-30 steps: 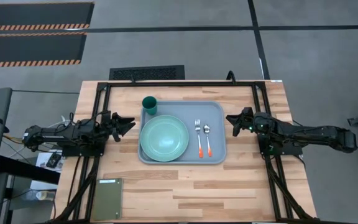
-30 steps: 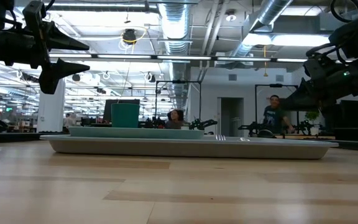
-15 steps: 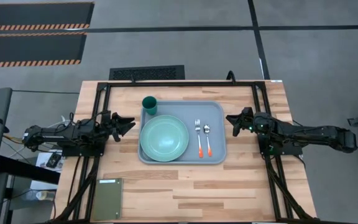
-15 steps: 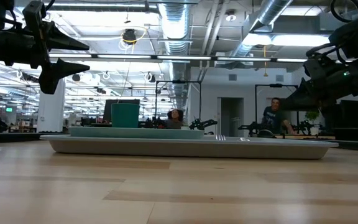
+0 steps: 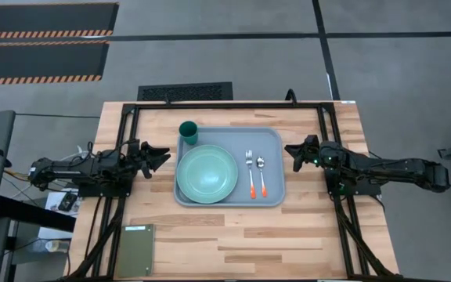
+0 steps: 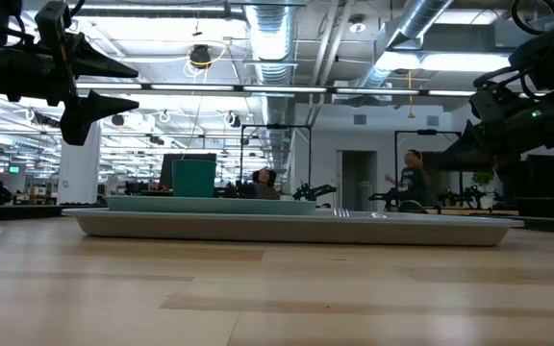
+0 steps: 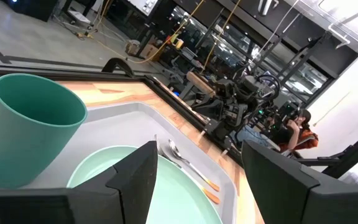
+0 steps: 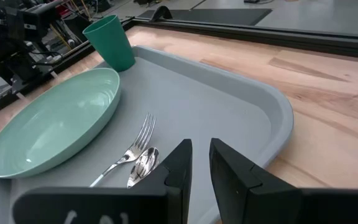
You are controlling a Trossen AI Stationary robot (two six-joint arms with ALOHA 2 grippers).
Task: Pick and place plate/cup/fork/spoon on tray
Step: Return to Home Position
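Observation:
The light blue-grey tray lies flat at the table's middle. On it rest the pale mint-green plate at the left, the fork and the spoon side by side at the right, handles toward the near edge. The dark teal cup stands upright in the tray's far left corner. My left gripper hovers left of the tray, open and empty. My right gripper hovers right of the tray, empty, with only a narrow gap between its fingers.
A flat olive-green rectangle lies near the table's near left corner. Black frame rails run along the table's left, right and far sides. People show in the room beyond the table.

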